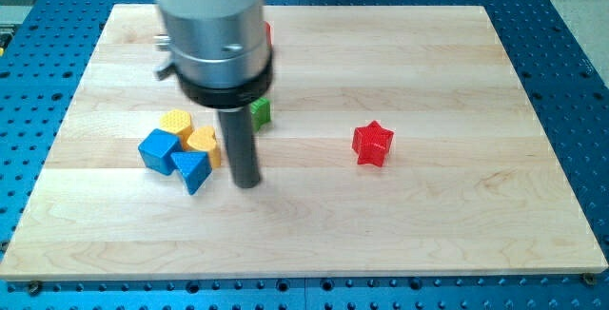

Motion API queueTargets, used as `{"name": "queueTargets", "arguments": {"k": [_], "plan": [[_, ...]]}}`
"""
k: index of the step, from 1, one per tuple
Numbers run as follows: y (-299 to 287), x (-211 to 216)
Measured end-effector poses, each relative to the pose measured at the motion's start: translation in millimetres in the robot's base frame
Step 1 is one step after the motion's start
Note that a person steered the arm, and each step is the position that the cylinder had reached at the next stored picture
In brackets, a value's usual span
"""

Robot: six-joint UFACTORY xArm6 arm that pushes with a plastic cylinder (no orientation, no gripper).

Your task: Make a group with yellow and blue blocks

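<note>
The tip is seen on the wooden surface, at about 3 o'clock from the blue triangle and just beside it. No jaws are fitted. The blue cube, yellow heart and another yellow block are clustered with the triangle. A red star lies well apart at 3 o'clock.

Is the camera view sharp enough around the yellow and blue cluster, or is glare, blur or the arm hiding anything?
Camera view: even light, soft shadows, no glare. My tip is blurred by motion, just right of the blue triangle and yellow heart. The arm housing is slightly blurred, hiding most of the green block.
</note>
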State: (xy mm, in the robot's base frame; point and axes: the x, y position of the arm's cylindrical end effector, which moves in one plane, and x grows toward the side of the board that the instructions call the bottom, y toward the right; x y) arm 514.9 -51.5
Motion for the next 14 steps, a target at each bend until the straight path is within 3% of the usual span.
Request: {"name": "queueTargets", "arguments": {"k": [1, 3, 5, 7, 8, 9, 10, 11, 13, 14], "plan": [[-11.9, -21.3], [-127.6, -28.6], [-67.2, -28.9], [-84.3, -74.3], [-124.9, -74.4], [-84.2, -70.6], [-25.5, -23.9], [-34.5, 20.0], [-107.3, 12.0], [-95.3, -2.9]]}}
